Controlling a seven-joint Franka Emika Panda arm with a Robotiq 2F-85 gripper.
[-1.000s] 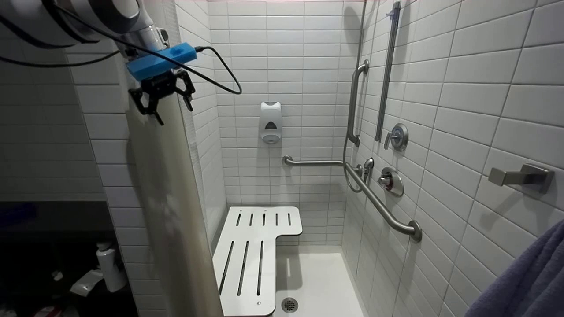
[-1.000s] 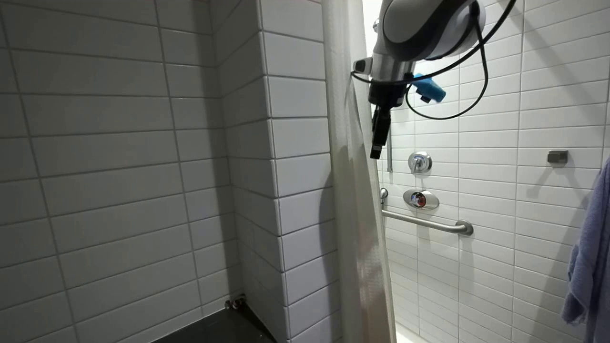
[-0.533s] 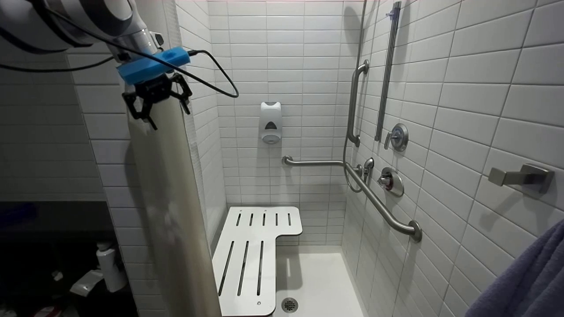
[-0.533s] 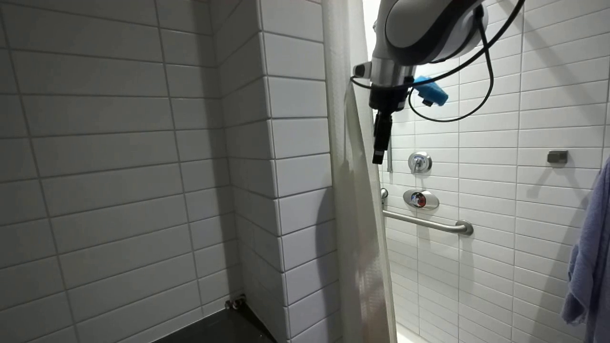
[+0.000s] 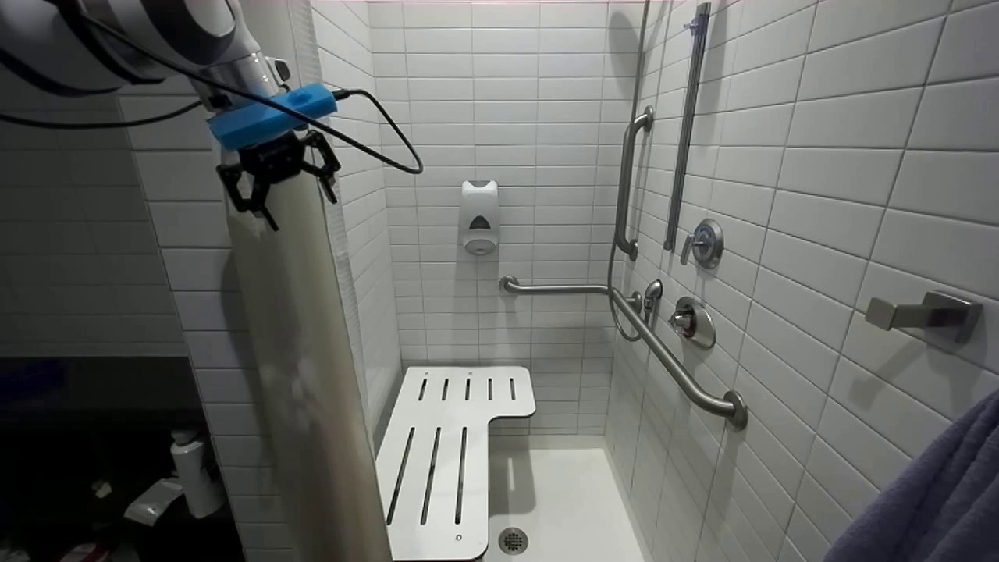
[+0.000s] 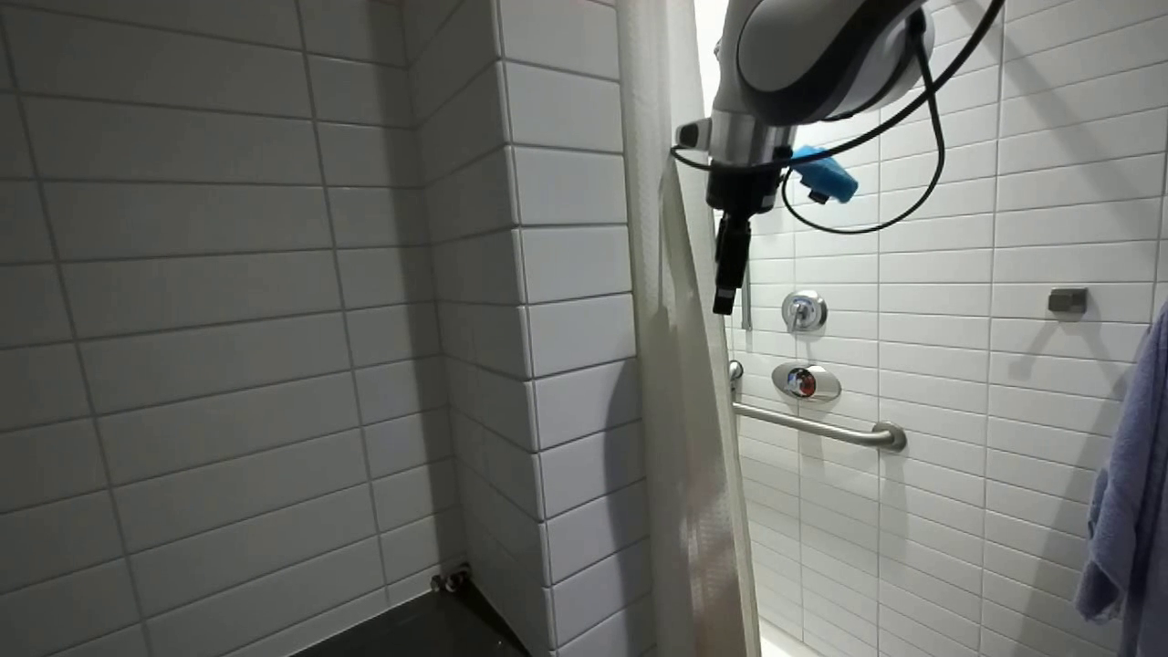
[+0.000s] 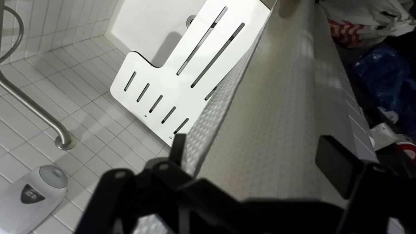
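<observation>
The tool (image 5: 304, 212) is spread wide, gripping nothing. In an exterior view, the shower curtain (image 5: 312, 375) hangs beside it, left of the slotted bench (image 5: 453, 414); contact with the fingers (image 7: 334, 165) cannot be determined.

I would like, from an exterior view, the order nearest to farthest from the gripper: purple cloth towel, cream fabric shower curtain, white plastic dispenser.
1. Curtain, right by the gripper
2. Dispenser, on the back wall
3. Towel, at lower right
</observation>
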